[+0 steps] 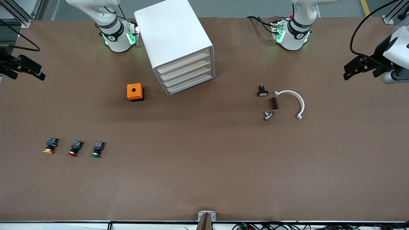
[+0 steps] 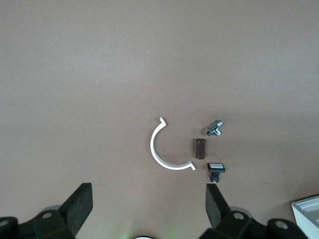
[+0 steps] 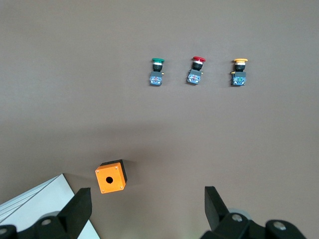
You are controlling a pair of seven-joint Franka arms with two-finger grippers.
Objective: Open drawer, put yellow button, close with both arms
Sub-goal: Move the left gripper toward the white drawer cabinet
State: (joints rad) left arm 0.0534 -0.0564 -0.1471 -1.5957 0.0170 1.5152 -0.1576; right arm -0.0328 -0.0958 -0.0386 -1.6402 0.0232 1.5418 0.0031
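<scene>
Three buttons [image 1: 73,148] — yellow [image 1: 50,145], red, green — four drawers [image 1: 186,74] in one cabinet [image 1: 172,35], one orange box [image 1: 135,92], one white clamp [image 1: 292,102], three small parts [image 1: 270,103], two grippers.

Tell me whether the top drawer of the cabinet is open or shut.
Shut. The drawer has its cream front flush with the three below it on the cabinet.

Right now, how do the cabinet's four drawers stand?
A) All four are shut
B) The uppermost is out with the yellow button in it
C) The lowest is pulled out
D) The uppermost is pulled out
A: all four cream fronts, the drawer on top included, sit flush in the cabinet, and the yellow button lies on the table in a row with the red and green buttons.
</scene>
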